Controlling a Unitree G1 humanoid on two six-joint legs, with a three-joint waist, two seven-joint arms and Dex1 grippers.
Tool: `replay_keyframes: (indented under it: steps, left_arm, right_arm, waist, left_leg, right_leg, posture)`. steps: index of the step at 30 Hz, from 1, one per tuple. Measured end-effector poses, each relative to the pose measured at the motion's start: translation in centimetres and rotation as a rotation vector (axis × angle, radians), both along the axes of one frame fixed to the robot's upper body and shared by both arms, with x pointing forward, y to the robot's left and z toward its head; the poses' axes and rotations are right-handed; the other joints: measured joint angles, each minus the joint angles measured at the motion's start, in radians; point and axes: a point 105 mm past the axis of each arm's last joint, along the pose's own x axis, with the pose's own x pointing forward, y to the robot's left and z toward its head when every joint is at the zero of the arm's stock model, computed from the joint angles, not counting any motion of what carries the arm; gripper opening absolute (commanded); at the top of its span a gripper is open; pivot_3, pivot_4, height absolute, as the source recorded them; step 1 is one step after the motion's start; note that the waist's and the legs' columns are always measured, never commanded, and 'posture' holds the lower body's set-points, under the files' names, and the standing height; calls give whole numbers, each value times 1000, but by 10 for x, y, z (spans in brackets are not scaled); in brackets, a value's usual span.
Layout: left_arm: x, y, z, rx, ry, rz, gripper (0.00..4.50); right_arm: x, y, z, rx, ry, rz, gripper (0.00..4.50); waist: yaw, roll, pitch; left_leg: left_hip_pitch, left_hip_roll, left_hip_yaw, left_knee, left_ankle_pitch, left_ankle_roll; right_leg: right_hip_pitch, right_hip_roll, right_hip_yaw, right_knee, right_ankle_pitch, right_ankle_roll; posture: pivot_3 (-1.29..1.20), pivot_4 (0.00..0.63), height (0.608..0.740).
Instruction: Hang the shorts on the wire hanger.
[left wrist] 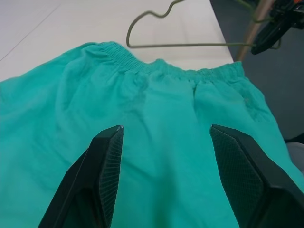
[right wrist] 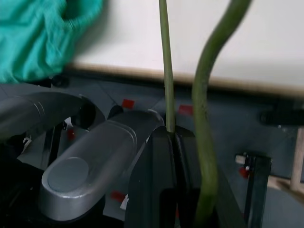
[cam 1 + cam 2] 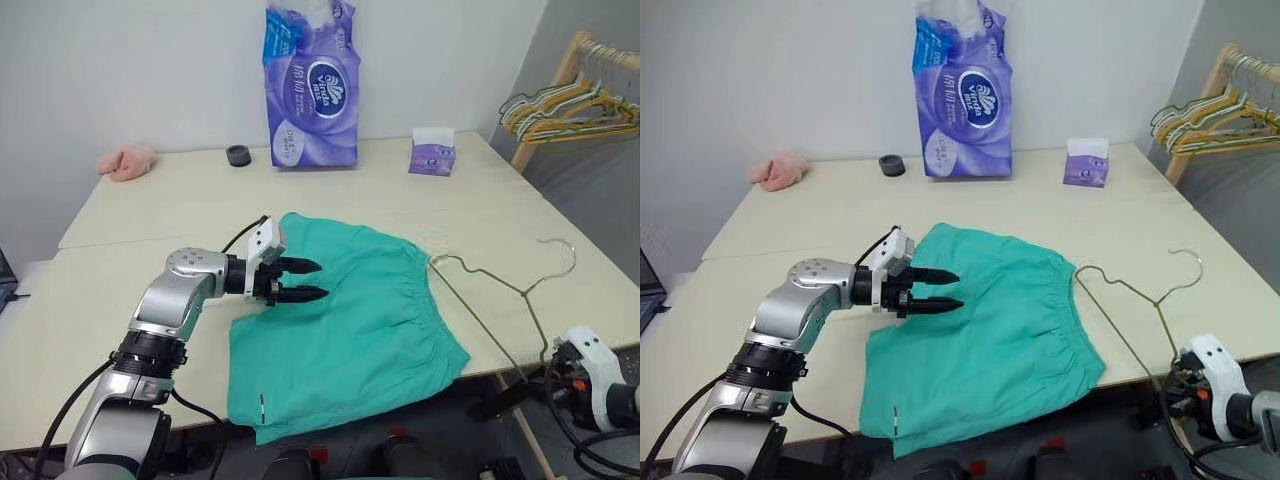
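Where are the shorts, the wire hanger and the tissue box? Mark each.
shorts (image 3: 350,330), left eye view, middle of the fabric
wire hanger (image 3: 480,272), left eye view, upper wire near the neck
tissue box (image 3: 432,155), left eye view, front face

Left arm, lower left of frame: silver segmented housings with black ring joints and black cable loops. Its white wrist block carried two tapered black fingers with cross-hatched pads. Right arm, lower right: white and grey casing, black cables.
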Motion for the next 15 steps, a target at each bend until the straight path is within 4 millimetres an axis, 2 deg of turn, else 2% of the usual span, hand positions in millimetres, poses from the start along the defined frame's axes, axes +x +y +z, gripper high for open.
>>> replay_keyframes:
  steps: [4,7,15]
  left_arm:
    - [3,0,4,19,-84,7,3065]
    - [7,-1,4,19,-111,27,3065]
    - [12,1,3,16,-128,67,3065]
  right_arm:
    - [-2,-1,-4,-3,16,-8,0]
    - [0,5,-6,14,18,18,0]
    - [13,18,1,19,-4,99,0]
  waist:
    - [-4,0,0]
    - [-4,0,0]
    - [-1,0,0]
  left_leg:
    - [0,0,0,0,0,0]
    - [0,0,0,0,0,0]
    - [0,0,-1,0,0,0]
  right_leg:
    - [0,0,0,0,0,0]
    - [0,0,0,-1,0,0]
    - [0,0,-1,-1,0,0]
  posture:
    - [-169,53,740]
    - [-162,53,740]
    - [-145,52,740]
